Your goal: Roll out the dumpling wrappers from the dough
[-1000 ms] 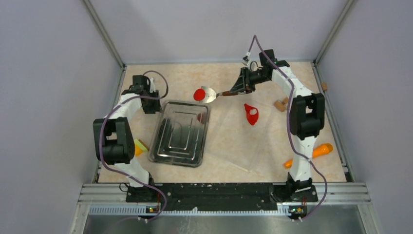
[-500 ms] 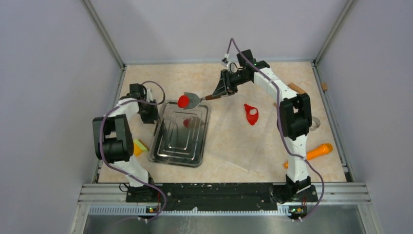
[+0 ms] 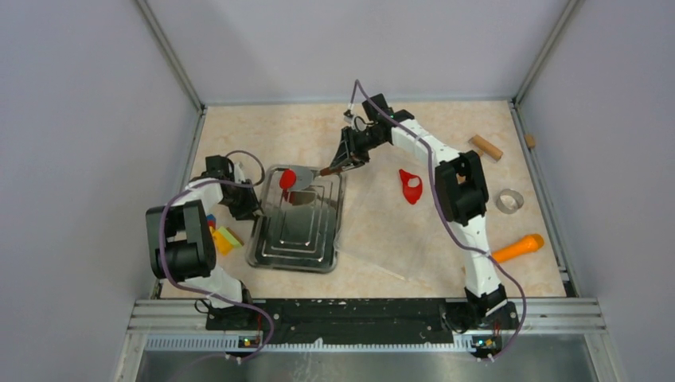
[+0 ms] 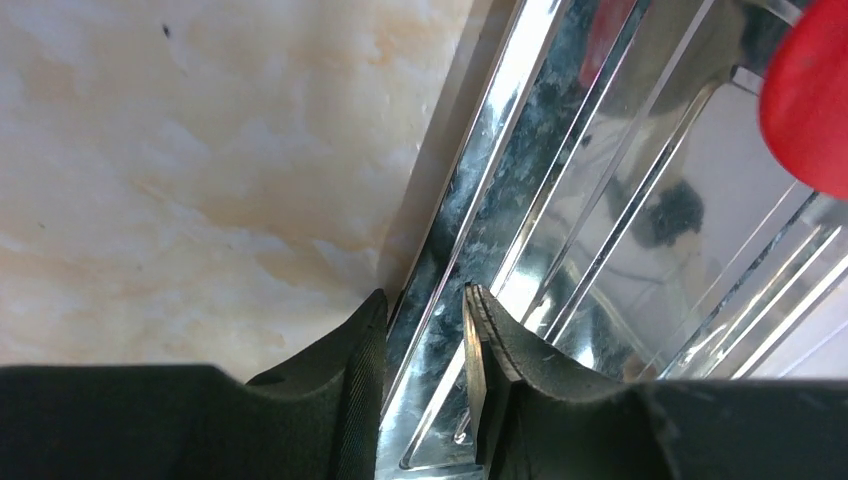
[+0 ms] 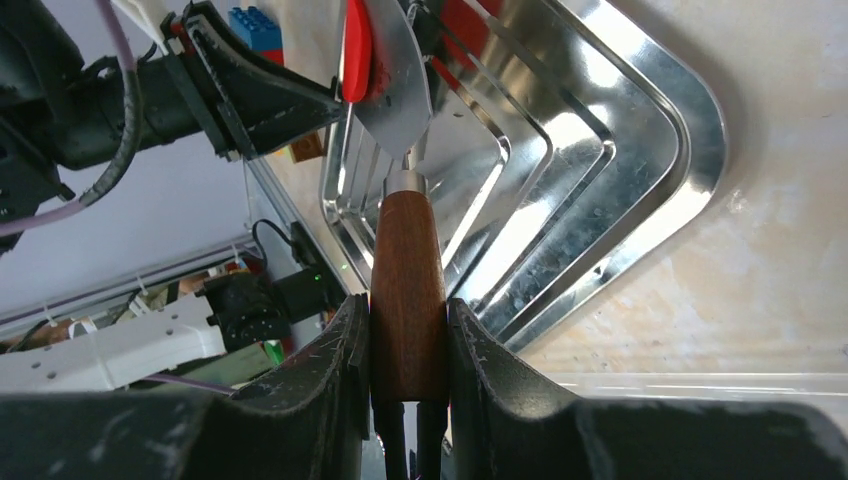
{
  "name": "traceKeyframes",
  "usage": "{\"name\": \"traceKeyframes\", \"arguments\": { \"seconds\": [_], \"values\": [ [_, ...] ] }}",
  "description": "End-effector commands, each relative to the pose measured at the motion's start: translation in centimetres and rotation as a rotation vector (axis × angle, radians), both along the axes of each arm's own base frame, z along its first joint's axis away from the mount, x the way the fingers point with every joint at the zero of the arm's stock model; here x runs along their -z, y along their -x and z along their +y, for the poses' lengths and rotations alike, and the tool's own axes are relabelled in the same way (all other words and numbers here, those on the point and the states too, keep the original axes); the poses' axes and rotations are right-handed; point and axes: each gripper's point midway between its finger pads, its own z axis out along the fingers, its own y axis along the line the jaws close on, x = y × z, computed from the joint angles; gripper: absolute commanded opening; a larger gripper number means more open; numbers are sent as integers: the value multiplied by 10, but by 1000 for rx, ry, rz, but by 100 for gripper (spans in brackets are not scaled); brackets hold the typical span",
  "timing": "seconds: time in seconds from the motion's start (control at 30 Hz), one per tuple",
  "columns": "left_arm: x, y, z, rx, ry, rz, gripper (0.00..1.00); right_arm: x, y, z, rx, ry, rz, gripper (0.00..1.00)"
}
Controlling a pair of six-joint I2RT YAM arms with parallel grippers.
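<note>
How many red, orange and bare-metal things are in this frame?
Red clay: 2 (round wrapper, dough with a hole)
Orange: 1 (carrot)
Bare metal: 3 (tray, ring, spatula)
Total: 6

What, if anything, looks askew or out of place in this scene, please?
The spatula in the right pincer is held roughly flat over the metal tray, and the round red wrapper clings to its blade. An orange carrot lies near the right arm, unrelated to dough work.
</note>
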Motion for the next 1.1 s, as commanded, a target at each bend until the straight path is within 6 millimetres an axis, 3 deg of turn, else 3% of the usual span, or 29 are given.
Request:
{"name": "traceKeyframes", "arguments": {
  "seconds": [0.0,0.37,0.67,0.87,1.07],
  "values": [
    [-6,16,-16,-14,84,-2,37,-24,-6,27,-9,-95,-16,0],
    [-7,19,-16,-33,85,-23,39,0,3,41,-25,-49,13,0],
    [-23,-1,-18,-36,119,-78,39,28,13,14,3,141,9,0],
    [-46,-9,-23,-32,138,-180,39,26,6,-5,52,275,-66,0],
    [-43,-3,-30,-27,174,-194,38,10,7,-17,69,364,-165,0]
  ]
}}
